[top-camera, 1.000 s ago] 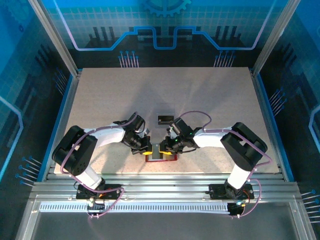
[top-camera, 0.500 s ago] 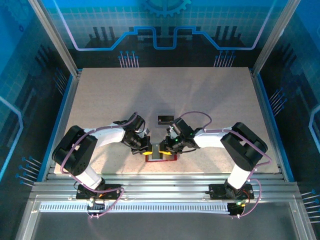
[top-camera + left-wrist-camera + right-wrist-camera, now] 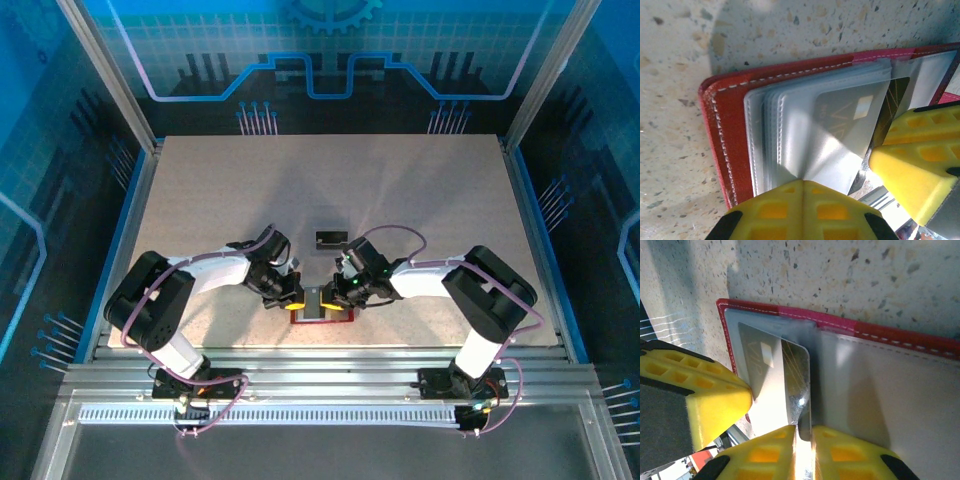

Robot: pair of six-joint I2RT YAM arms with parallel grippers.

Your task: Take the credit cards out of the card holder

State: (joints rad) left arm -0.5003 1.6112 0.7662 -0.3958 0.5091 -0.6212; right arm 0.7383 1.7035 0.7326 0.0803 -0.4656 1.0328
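Observation:
The red card holder (image 3: 345, 316) lies open near the table's front edge, its pale clear pockets (image 3: 790, 125) fanned out. My left gripper (image 3: 802, 182) is shut, pinching the lower edge of a clear pocket of the card holder (image 3: 725, 115); a dark grey credit card (image 3: 840, 107) shows through the plastic. My right gripper (image 3: 802, 429) is closed on the edge of a silvery credit card (image 3: 797, 370) that stands out of the card holder (image 3: 890, 332). In the top view both grippers, left (image 3: 290, 297) and right (image 3: 336, 293), meet over the holder.
A small dark rectangular thing (image 3: 328, 238) lies flat on the table just behind the grippers. The speckled tabletop (image 3: 330, 180) stretches away beyond it. Metal rails (image 3: 320, 365) run along the near edge, close below the holder.
The right gripper's jaws have narrowed onto the silvery card's edge. The left gripper has stayed shut in place, and the holder has not moved.

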